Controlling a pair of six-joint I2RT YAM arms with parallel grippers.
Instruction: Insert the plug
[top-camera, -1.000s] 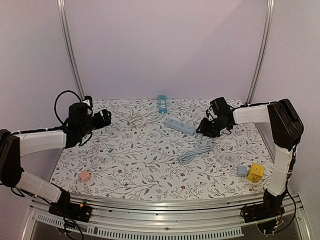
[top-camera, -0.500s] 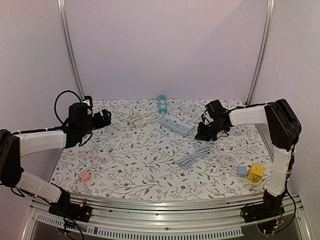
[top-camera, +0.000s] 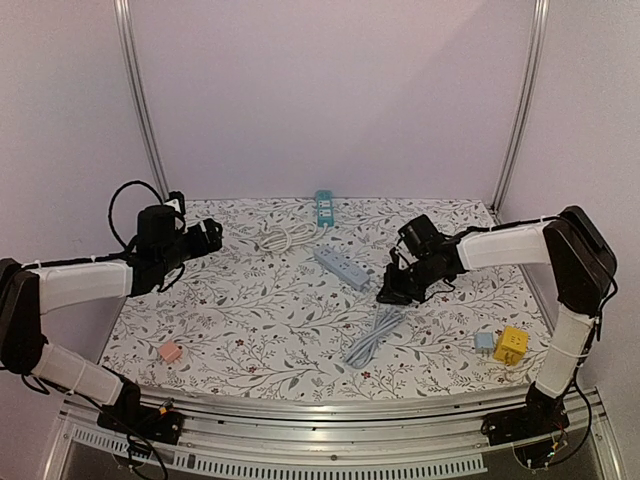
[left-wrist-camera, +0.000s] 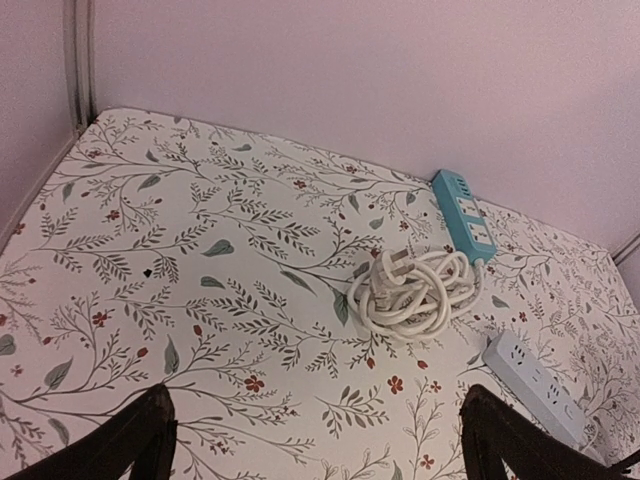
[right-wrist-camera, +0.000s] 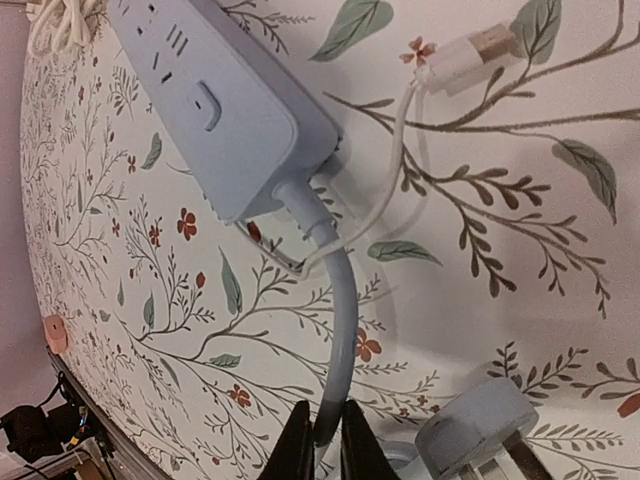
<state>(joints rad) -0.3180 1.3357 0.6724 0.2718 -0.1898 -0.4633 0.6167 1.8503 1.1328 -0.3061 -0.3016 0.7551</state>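
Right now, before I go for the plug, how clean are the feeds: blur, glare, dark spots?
Top external: evenly lit, no glare, but the grey power strip is small and coarse. Right wrist: sharp on the strip's sockets, view rolled sideways, the right end effector on the cable cropped at the bottom edge beside the plug. Left wrist: dimmer, pinkish, its end effector fingers only dark silhouettes.

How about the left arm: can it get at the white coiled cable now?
Probably yes. Left arm's fingers are open, facing the white coiled cable across the table, nothing between; right fingers, pinching the grey cord, are elsewhere.
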